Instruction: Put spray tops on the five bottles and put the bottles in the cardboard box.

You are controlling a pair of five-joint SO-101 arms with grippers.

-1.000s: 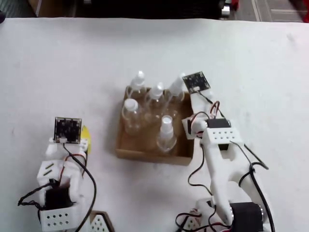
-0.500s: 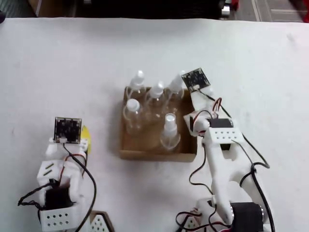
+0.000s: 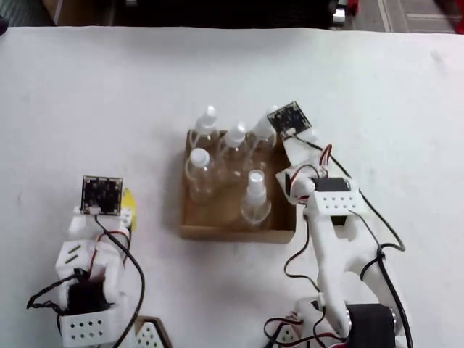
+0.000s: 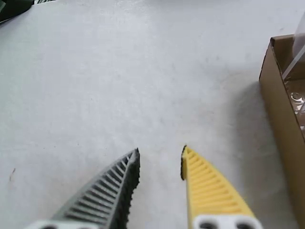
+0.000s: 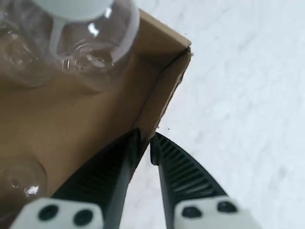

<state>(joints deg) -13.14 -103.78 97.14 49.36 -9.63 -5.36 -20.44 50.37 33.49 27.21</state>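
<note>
You see the cardboard box (image 3: 235, 233) at mid-table, holding all five bottles (image 3: 254, 199) upright with their spray tops on. Your right gripper (image 5: 144, 137) straddles the box wall near a corner, jaws narrowed onto the cardboard. Your left gripper (image 4: 160, 150) hangs over the table (image 4: 95, 71) beside the box, jaws moderately parted

A white matte tabletop (image 3: 109, 80) lies underneath; beyond its 12 o'clock edge runs a dark strip of room (image 3: 217, 13), with a small red object (image 3: 353, 6) toward 1 o'clock.
</note>
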